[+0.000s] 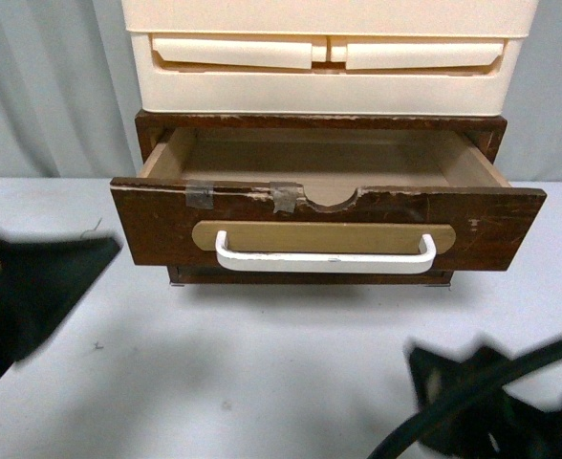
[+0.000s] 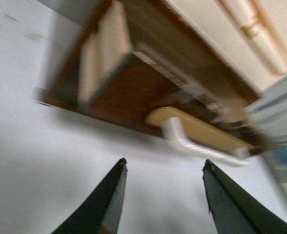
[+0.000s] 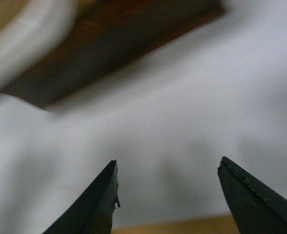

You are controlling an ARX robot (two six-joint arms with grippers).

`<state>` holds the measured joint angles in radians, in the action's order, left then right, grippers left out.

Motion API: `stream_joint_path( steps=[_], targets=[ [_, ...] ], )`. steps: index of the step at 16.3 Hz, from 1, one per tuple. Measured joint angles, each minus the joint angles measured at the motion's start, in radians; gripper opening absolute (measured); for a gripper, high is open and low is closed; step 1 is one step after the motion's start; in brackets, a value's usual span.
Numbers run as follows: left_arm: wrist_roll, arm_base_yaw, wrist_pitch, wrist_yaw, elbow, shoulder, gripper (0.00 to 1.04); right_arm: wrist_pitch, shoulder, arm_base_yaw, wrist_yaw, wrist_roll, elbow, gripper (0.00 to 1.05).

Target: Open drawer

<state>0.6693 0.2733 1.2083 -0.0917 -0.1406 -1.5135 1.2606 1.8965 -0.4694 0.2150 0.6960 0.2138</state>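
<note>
Blur smears wrist views, yet left fingers (image 2: 107,202), right fingers (image 3: 98,202) spread before open drawer (image 1: 152,228).

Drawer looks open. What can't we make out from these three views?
- Front view: the drawer front board hides the near floor inside, so contents there are unknown.
- Front view: left gripper and right gripper are dark blurs cut by the edges. Only the wrist views show them open.
- Left wrist view: motion blur smears the white handle.
- Right wrist view: the frame edge cuts the drawer to one corner.
</note>
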Motion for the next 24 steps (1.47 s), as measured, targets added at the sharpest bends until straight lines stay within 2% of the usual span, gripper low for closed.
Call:
stream_joint_path(
  steps=[2,5,7,8,9,10,12,14,15,16,17,21,24],
  targets=[
    [-0.166,-0.022,0.039,0.150,0.058,0.011,0.40,0.000,-0.024,0.043,0.111,-0.159,-0.079,0.56],
    [-0.363,-0.074,0.066,0.291,0.076,0.103,0.27,0.021,-0.143,0.117,0.163,-0.369,-0.124,0.43],
    [-0.558,-0.089,-0.008,0.256,0.090,0.268,0.05,0.034,-0.317,0.154,0.084,-0.586,-0.159,0.22],
    [-0.640,-0.150,-0.192,0.219,0.132,0.466,0.02,0.019,-0.575,0.251,0.010,-0.672,-0.206,0.02],
    [-0.650,-0.161,-0.258,0.199,0.132,0.551,0.02,-0.042,-0.670,0.270,-0.017,-0.679,-0.207,0.02],
    [-0.651,-0.178,-0.399,0.190,0.129,0.654,0.02,-0.145,-0.779,0.300,-0.039,-0.686,-0.208,0.02],
    [-0.652,-0.273,-0.540,0.102,0.130,0.826,0.02,-0.307,-0.954,0.335,-0.079,-0.689,-0.209,0.02],
    [-0.652,-0.272,-0.626,0.091,0.131,0.919,0.02,-0.471,-1.130,0.367,-0.109,-0.690,-0.209,0.02],
    [-0.652,-0.271,-0.673,0.092,0.131,0.960,0.02,-0.552,-1.208,0.430,-0.188,-0.690,-0.209,0.02],
    [-0.652,-0.271,-0.710,0.093,0.132,1.006,0.02,-0.635,-1.280,0.474,-0.196,-0.690,-0.203,0.02],
    [-0.652,-0.272,-0.740,0.093,0.132,1.044,0.02,-0.739,-1.371,0.475,-0.210,-0.690,-0.203,0.02],
    [-0.652,-0.272,-0.876,0.092,0.132,1.182,0.02,-0.894,-1.534,0.474,-0.212,-0.690,-0.203,0.02],
    [-0.652,-0.272,-0.904,0.092,0.132,1.210,0.02,-0.929,-1.568,0.474,-0.212,-0.690,-0.203,0.02]
  ],
)
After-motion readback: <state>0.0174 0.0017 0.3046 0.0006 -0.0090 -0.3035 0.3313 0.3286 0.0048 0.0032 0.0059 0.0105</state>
